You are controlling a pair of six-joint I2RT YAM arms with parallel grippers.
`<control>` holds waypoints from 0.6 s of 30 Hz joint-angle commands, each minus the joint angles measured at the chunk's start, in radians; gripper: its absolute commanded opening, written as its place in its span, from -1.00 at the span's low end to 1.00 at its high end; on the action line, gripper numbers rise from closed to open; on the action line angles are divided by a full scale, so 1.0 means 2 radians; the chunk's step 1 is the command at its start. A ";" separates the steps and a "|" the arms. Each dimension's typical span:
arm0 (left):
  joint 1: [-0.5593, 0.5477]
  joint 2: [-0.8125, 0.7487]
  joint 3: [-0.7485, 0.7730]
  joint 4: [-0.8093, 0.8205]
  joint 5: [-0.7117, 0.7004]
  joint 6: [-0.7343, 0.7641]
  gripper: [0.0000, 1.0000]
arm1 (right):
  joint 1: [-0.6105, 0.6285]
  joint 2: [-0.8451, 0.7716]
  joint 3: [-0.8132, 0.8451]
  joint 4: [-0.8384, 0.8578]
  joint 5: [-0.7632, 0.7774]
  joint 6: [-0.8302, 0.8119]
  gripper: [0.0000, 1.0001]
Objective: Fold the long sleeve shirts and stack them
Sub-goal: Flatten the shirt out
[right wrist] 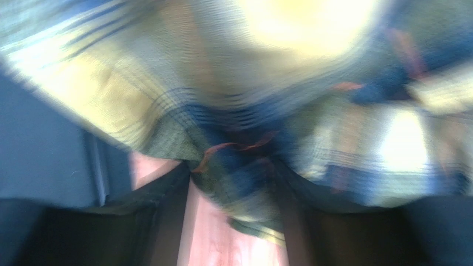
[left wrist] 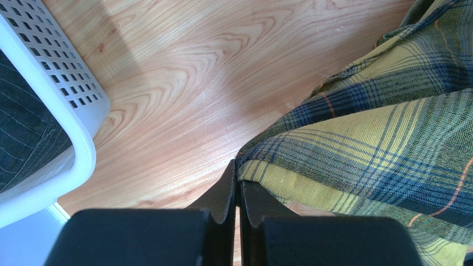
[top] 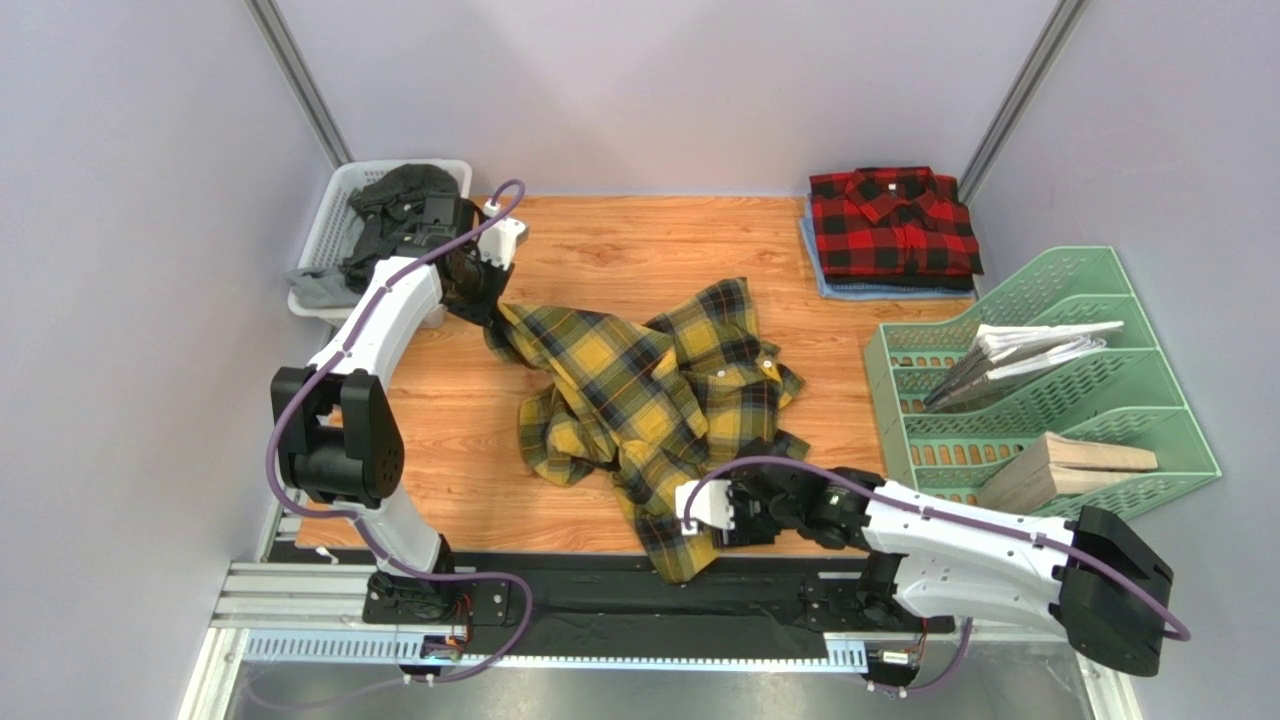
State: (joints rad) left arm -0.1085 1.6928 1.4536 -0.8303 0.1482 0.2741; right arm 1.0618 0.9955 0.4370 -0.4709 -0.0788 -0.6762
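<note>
While the yellow shirt lies crumpled mid-way across the counter, its long axis runs diagonally. It goes from the left hand, pinched tight on the far-left corner beside the white basket, to the right hand, closing on bunched hem at the near edge. The red shirt sits folded far right.

Top cam: fixed, above & behind my bases, looks down & fwd, far enough back to take in the whole table. L wrist cam: low & close, looks out along my left gripper over the wood. It shares w/ top cam the white basket corner & the yellow shirt far-left edge. R wrist cam: v. close, past my right gripper, blurred, frame filled w/ same shirt's near hem.
</note>
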 commanded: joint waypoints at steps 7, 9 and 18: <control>0.002 0.010 0.017 -0.010 0.007 0.003 -1.00 | -0.202 -0.064 0.201 -0.011 -0.046 0.085 -1.00; 0.002 0.019 0.028 -0.013 0.009 0.004 -1.00 | -0.266 -0.016 0.232 -0.017 -0.123 0.092 -1.00; 0.003 0.053 0.056 -0.019 0.018 -0.005 -1.00 | -0.453 0.223 0.350 -0.018 -0.194 0.123 0.04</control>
State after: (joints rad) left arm -0.1085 1.7958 1.5272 -0.8536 0.1673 0.2741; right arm 0.2489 1.3869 1.1141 -0.4217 -0.3370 -0.4946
